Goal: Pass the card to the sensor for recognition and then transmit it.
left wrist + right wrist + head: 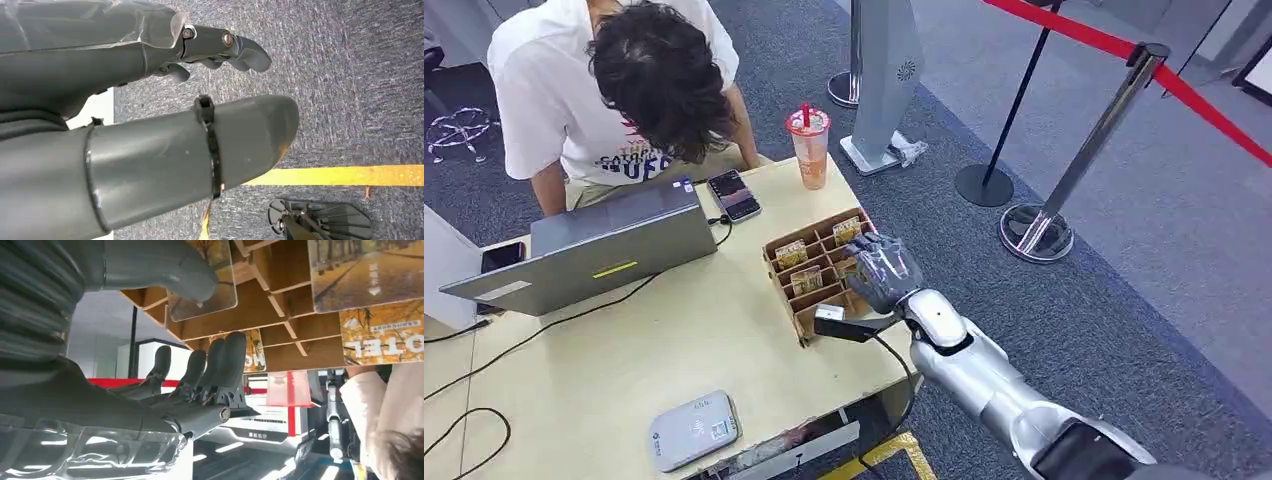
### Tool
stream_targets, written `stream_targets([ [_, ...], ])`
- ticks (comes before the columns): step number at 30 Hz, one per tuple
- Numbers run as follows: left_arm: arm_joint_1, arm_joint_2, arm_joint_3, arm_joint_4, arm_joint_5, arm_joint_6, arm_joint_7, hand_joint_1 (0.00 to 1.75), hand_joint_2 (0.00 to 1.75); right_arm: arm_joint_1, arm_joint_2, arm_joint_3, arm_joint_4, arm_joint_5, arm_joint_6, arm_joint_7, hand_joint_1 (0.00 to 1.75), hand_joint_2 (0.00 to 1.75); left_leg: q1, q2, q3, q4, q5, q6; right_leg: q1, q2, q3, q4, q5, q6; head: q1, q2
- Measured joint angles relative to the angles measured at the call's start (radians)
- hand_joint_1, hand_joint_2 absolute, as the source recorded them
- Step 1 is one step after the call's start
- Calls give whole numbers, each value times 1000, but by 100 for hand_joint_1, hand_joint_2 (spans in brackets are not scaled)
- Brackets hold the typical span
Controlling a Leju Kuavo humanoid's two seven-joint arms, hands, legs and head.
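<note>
A cardboard box with several slots stands at the table's right side and holds autumn-print cards. My right hand hovers over the box's near right slots, fingers pointing down into it. In the right wrist view the thumb of my right hand touches the face of one card, the fingers reach beside another, and a divider lies between. No card is lifted. The grey card sensor lies near the table's front edge. My left hand hangs over carpet, fingers apart and holding nothing.
A person leans over the table's far side behind an open laptop. A phone and a lidded drink cup stand beyond the box. Cables cross the table's left. Stanchions with red tape stand on the floor to the right.
</note>
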Motion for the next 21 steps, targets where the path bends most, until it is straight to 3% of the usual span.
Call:
stream_targets([
  [15, 0, 1, 0, 0, 7, 4, 0, 0, 0, -38, -4, 4, 39, -3, 32, -8, 96, 175, 0, 0, 0, 0, 0, 0, 0, 0, 0, 0, 0, 0, 0, 0],
  [21, 1, 1, 0, 0, 6, 5, 0, 0, 0, -38, -7, 4, 47, -20, 40, -12, 79, 175, 0, 0, 0, 0, 0, 0, 0, 0, 0, 0, 0, 0, 0, 0],
])
